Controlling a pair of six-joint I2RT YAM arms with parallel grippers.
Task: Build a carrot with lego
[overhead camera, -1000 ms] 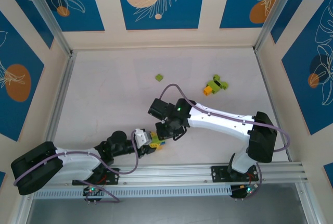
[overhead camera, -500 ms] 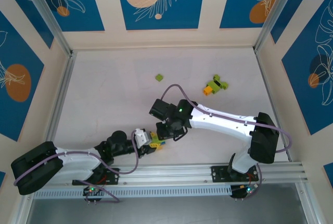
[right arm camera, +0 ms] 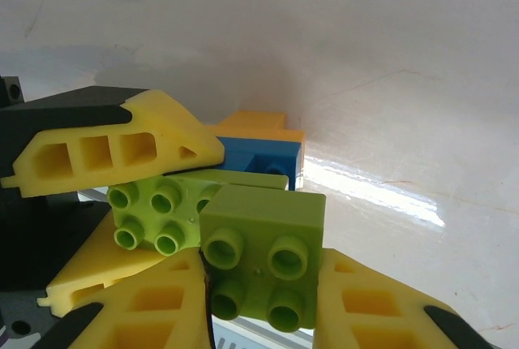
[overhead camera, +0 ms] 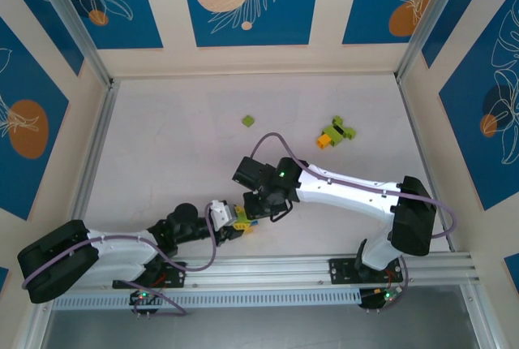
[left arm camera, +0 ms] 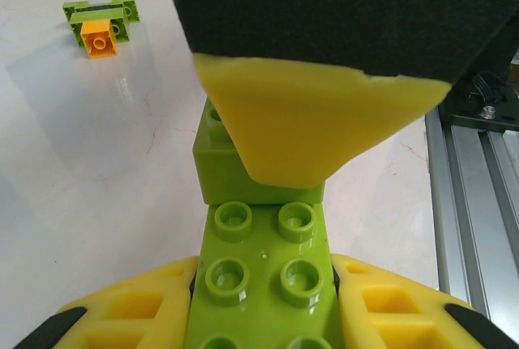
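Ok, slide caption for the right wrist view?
The right gripper holds a lime brick against a second lime brick in the left gripper, blue brick behind.

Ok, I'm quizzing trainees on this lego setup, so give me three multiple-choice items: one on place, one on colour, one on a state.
1. The lone green brick lies: A) left of the green-and-orange clump B) right of it C) on it.
2. The right fingers hold a brick coloured: A) blue B) black C) green.
3. The left fingers are: A) wide open B) shut on a green piece C) shut on nothing.
Answers: A, top view shows it apart, leftward; C, its studs show green; B, they clamp its sides.
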